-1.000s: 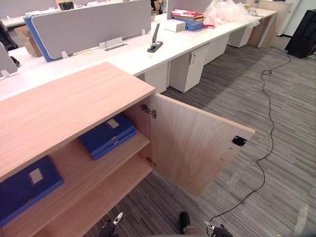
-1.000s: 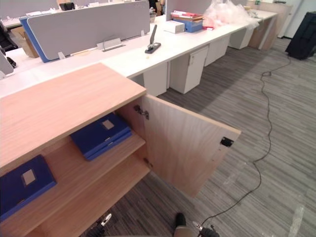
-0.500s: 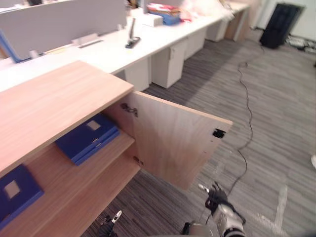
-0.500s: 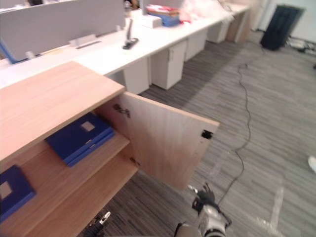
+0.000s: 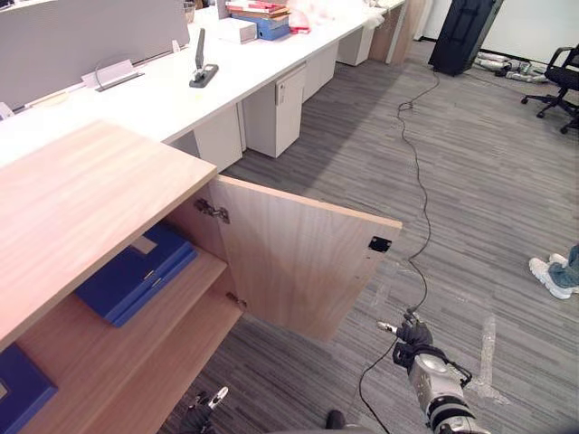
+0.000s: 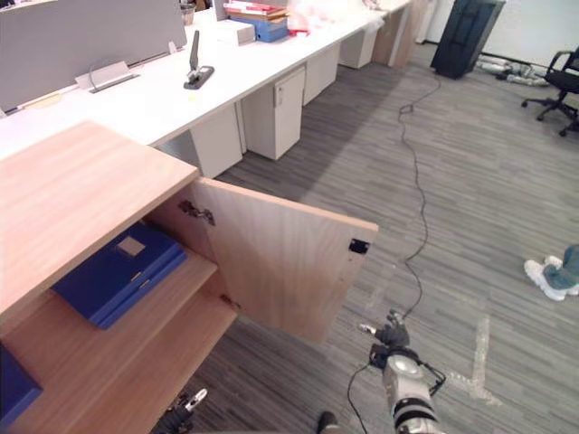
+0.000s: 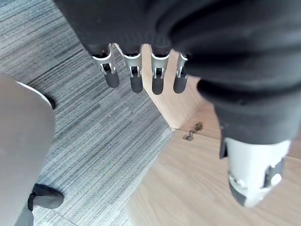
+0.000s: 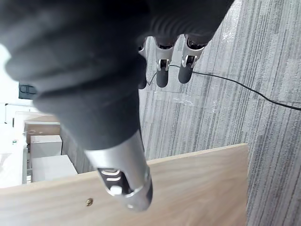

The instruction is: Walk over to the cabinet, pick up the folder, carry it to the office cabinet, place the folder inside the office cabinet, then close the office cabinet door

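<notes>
Right hand [image 5: 416,335], apparently relaxed, over carpet [image 5: 493,167]

Blue folder [image 5: 136,273], light wood cabinet [image 5: 81,199], grey striped carpet [image 5: 488,190].

White desk [image 5: 163,90], black chair [image 5: 565,72], person's shoe [image 5: 545,274]

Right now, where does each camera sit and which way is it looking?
Left eye view: on the head, looking down at the open cabinet door and blue folder; right hand low right.
Right eye view: beside it, same scene; left hand bottom edge.
Left wrist view: along its straight fingers at carpet and a hinge.
Right wrist view: along its fingers at carpet and the door's edge.
Wrist views share carpet and wood.
</notes>
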